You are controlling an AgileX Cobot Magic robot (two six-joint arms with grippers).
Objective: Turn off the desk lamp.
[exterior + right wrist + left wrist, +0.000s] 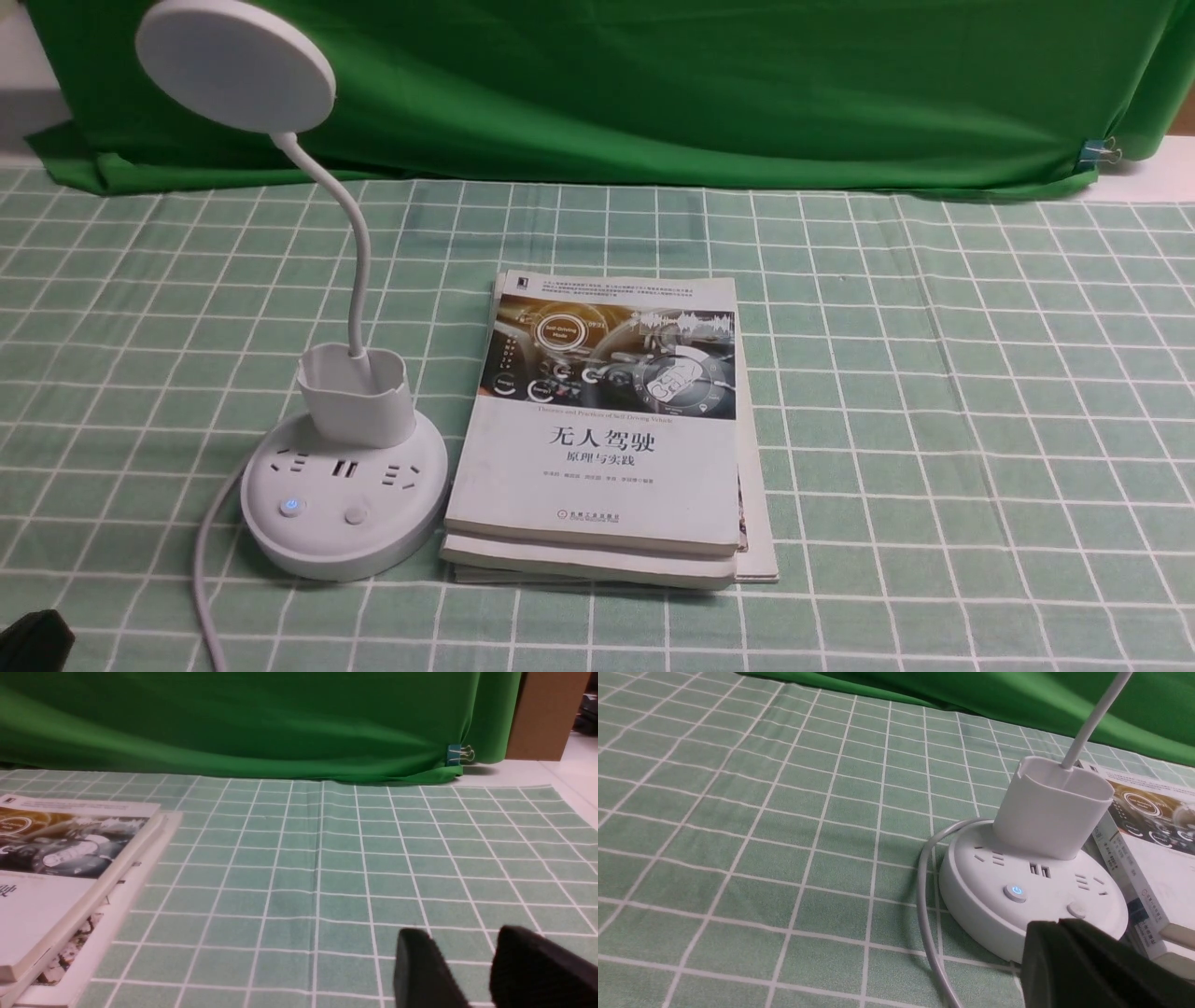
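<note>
The white desk lamp (344,485) stands at the left on the checked cloth, with a round disc head (235,63), a bendy neck, a small cup and a round base. On the base a button (292,506) glows blue beside a plain round button (356,514). In the left wrist view the base (1031,891) is close ahead. My left gripper (1057,924) is shut and empty, its tips in the air, well clear of the base, to its front left. In the front view only its dark corner (33,639) shows at the lower left. My right gripper (462,945) is open over bare cloth.
A stack of books (607,439) lies right beside the lamp base, also seen in the right wrist view (56,872). The lamp's white cord (207,569) runs toward the front edge. A green curtain (653,84) hangs across the back.
</note>
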